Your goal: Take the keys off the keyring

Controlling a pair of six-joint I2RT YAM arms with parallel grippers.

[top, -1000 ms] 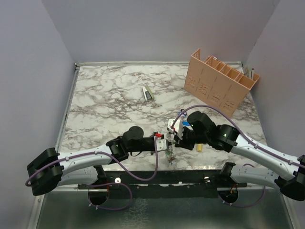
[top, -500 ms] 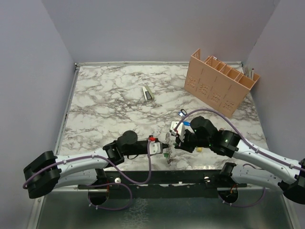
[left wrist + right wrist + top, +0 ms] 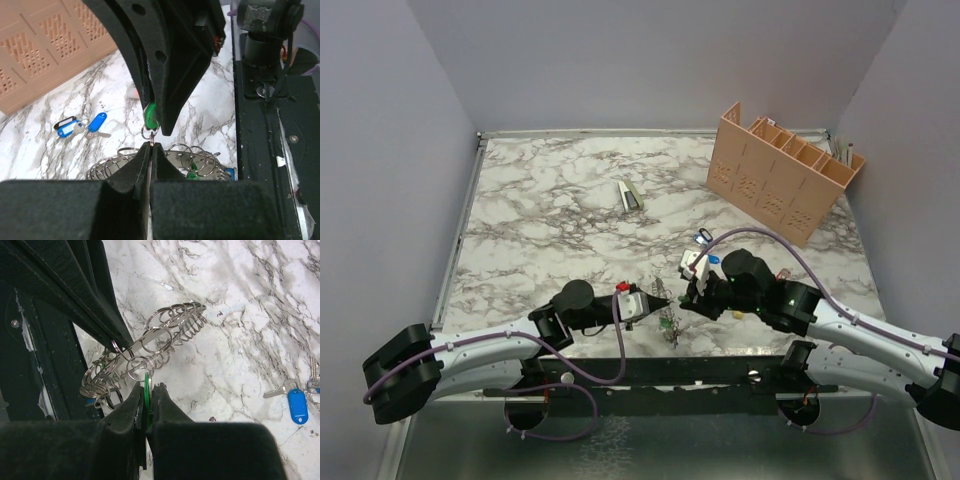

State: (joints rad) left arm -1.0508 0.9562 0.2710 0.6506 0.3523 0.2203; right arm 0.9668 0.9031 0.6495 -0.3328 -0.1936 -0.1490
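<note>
While the two arms met near the front edge of the table [image 3: 540, 220], the left gripper [image 3: 151, 146] was fully closed, its fingertips pinched together on a thin wire loop at the edge of the keyring [image 3: 165, 330]. Facing it tip to tip, the right gripper [image 3: 146, 388] was clamped almost shut on the flat head of a green key [image 3: 150, 114], held edge-on between its pads. A small split ring hung from that head and linked it to the keyring. The keyring itself, a grey coil crowded with small wire rings, hung between and just below the two grippers; whether it touched the marble could not be told. Blue-headed keys [image 3: 80, 126] lay loose on the table, apart from the keyring, on the side towards the peach organiser [image 3: 782, 170].
</note>
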